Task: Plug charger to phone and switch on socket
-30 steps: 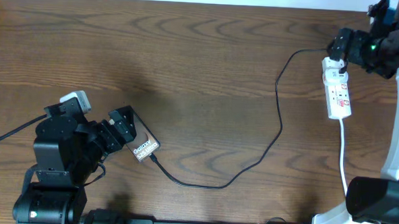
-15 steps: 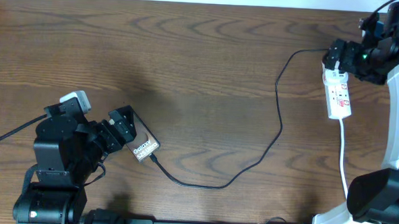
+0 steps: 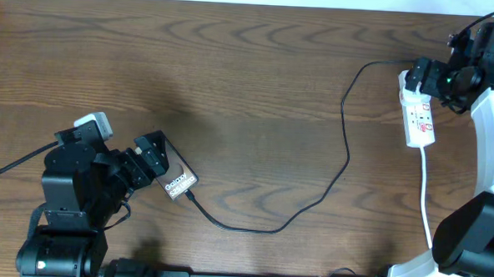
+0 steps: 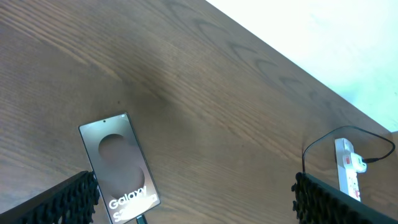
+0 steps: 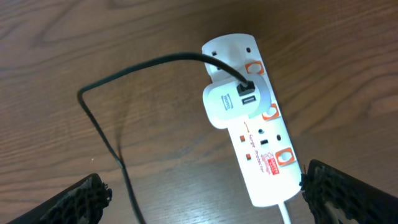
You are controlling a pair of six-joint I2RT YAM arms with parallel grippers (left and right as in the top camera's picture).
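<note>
The phone (image 3: 178,182) lies on the table at the lower left, "Galaxy" face up, also seen in the left wrist view (image 4: 118,163). The charger cable (image 3: 345,143) runs from the phone's lower end in a long curve up to a white adapter (image 5: 229,102) plugged into the socket strip (image 3: 421,119). My left gripper (image 3: 154,158) is open and empty high above the phone's upper end. My right gripper (image 3: 423,78) hovers over the strip's upper end, open and empty, with the strip (image 5: 261,134) well below its fingers (image 5: 348,193).
The strip's white cord (image 3: 426,196) runs down the right side toward the right arm's base. The strip has orange-red switches (image 5: 285,157). The table's far edge and a white wall show in the left wrist view (image 4: 323,37).
My right gripper has moved down and a little toward the table's near side. The left arm, phone and cable have not moved.
</note>
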